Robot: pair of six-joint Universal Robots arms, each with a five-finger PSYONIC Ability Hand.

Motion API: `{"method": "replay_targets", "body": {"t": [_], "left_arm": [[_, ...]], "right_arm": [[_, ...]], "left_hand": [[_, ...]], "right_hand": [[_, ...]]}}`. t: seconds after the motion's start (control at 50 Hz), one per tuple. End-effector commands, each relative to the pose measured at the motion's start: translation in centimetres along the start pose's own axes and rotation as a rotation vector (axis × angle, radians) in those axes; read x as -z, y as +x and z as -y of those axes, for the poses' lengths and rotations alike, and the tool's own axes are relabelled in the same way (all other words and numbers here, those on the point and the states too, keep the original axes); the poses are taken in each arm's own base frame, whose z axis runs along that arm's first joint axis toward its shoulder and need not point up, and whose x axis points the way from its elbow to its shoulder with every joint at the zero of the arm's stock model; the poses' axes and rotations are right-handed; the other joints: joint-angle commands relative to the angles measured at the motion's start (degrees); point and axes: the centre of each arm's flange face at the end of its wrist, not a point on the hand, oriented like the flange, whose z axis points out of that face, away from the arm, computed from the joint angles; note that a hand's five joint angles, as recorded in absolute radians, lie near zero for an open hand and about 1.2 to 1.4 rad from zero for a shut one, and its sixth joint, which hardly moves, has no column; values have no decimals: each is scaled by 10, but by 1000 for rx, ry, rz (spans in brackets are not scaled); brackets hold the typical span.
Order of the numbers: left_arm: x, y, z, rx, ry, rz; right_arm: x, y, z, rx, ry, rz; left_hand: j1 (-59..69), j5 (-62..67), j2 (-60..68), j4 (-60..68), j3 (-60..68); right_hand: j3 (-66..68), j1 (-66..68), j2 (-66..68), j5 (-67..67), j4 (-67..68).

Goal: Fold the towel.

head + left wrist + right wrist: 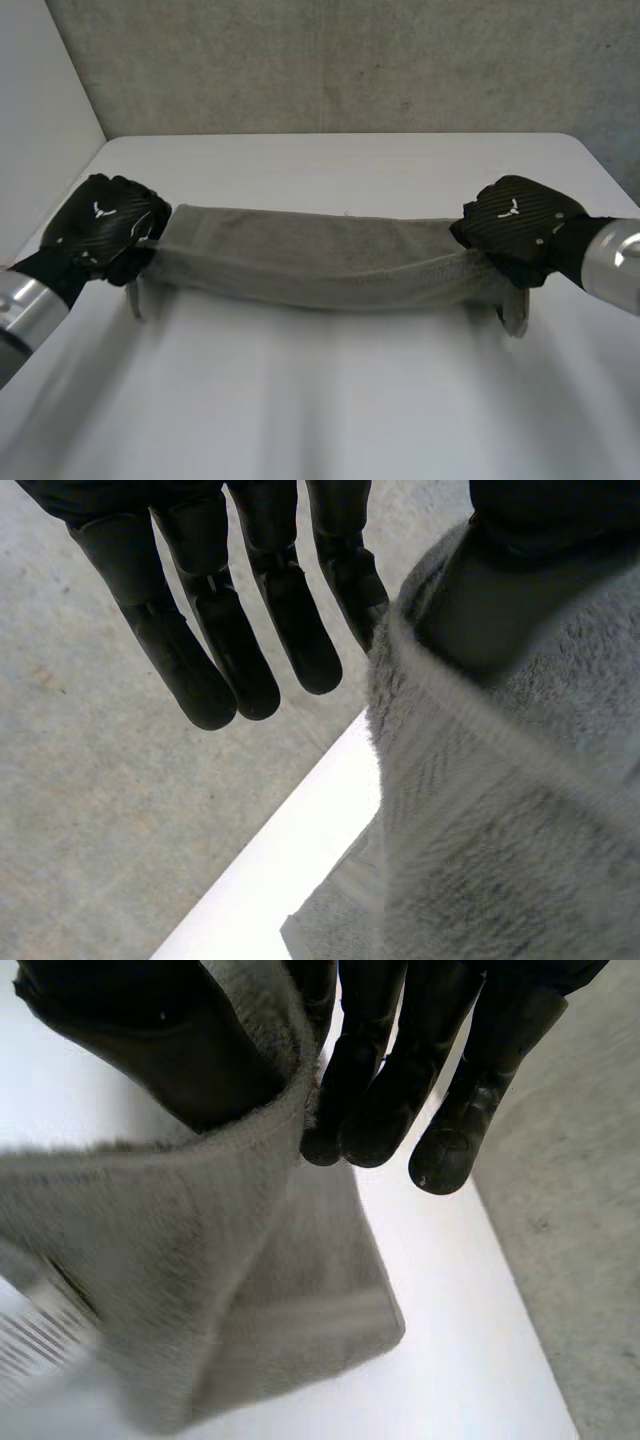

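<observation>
Above the white table (320, 400) we saw the left hand (100, 230) and right hand (515, 225) each pinching an end of the sagging towel (320, 265).

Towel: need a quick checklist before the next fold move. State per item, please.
1. Left hand pinching the towel at its left end: ok.
2. Right hand pinching the right end: ok.
3. Both ends held at about the same height: ok.
4. Towel taut between the hands: not ok, the middle sags.
5. Hanging corners off the table: cannot tell.
6. Edges lined up for the fold: cannot tell.
</observation>
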Motion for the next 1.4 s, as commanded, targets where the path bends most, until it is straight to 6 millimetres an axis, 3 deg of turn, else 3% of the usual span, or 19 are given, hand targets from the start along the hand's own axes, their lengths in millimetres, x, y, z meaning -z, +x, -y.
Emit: {"method": "replay_targets", "body": {"t": [0.02, 0.06, 0.08, 0.12, 0.28, 0.44, 0.66, 0.68, 0.7, 0.72, 0.74, 0.76, 0.78, 0.82, 0.94, 0.98, 1.1, 1.3, 1.4], "left_arm": [[-59, -3, -38, -8, -5, 0], [-89, -13, -52, -27, -19, 44], [-89, -13, -52, -27, -19, 44], [-112, -22, -63, -28, -34, 70], [-159, -12, -75, -43, 13, 33], [-183, -16, -97, -48, 20, 41], [-192, -9, -121, -43, 8, 37], [-192, -9, -121, -42, 8, 37], [-191, -9, -122, -40, 3, 38], [-191, -9, -122, -40, -1, 43], [-191, -9, -122, -39, -1, 43], [-191, -10, -121, -39, -1, 50], [-191, -10, -121, -39, -1, 50], [-192, -10, -116, -41, 0, 67], [-194, -23, -95, -34, 32, 110], [-194, -34, -75, 15, 69, 125], [-191, -48, -51, 166, 114, 125], [-179, -72, -68, 214, 13, 155], [-178, -71, -71, 237, -22, 129]], "right_arm": [[-81, 15, -41, 153, -141, -16], [-96, 17, -45, 175, -164, -39], [-96, 17, -45, 175, -164, -40], [-121, 27, -44, 216, -132, -109], [-160, 39, -38, 296, 5, -271], [-192, 33, -47, 357, 101, -378], [-222, 16, -73, 355, 125, -344], [-222, 16, -73, 355, 125, -344], [-224, 13, -76, 352, 121, -336], [-225, 13, -79, 348, 116, -333], [-225, 13, -79, 348, 116, -333], [-225, 14, -80, 340, 109, -338], [-225, 14, -80, 340, 109, -338], [-223, 20, -79, 317, 114, -352], [-215, 42, -64, 215, 171, -393], [-202, 61, -49, 102, 227, -401], [-183, 85, -40, -41, 253, -306], [-167, 100, -71, -152, 91, -196], [-176, 94, -74, -95, 173, -145]], "left_hand": [[22, 16, 20, 21, 7], [22, 16, 20, 21, 7], [22, 16, 20, 21, 7], [22, 16, 20, 21, 7], [22, 16, 20, 21, 7], [22, 16, 20, 21, 7], [22, 16, 20, 21, 7], [22, 16, 20, 21, 7], [22, 16, 20, 21, 7], [-71, -77, -73, -72, -86], [-72, -78, -74, -73, -87], [-315, -321, -317, -316, -330], [-317, -324, -320, -318, -332], [-676, -682, -678, -677, -691], [-671, -677, -673, -672, -686], [-671, -677, -673, -672, -686], [-652, -659, -655, -653, -667], [-630, -637, -633, -631, -645], [-602, -608, -604, -603, -617]], "right_hand": [[30, 38, 35, 23, 31], [30, 38, 35, 23, 31], [30, 38, 35, 23, 31], [30, 38, 35, 23, 31], [30, 38, 35, 23, 31], [30, 38, 35, 23, 31], [14, 22, 19, 7, 15], [14, 22, 19, 7, 15], [-76, -68, -71, -83, -75], [-271, -264, -267, -279, -271], [-273, -266, -269, -281, -272], [-572, -564, -567, -579, -571], [-575, -567, -570, -582, -574], [-670, -662, -665, -677, -669], [-670, -662, -665, -677, -669], [-670, -662, -665, -677, -669], [-670, -662, -665, -677, -669], [-670, -662, -665, -677, -669], [-670, -662, -665, -677, -669]]}}
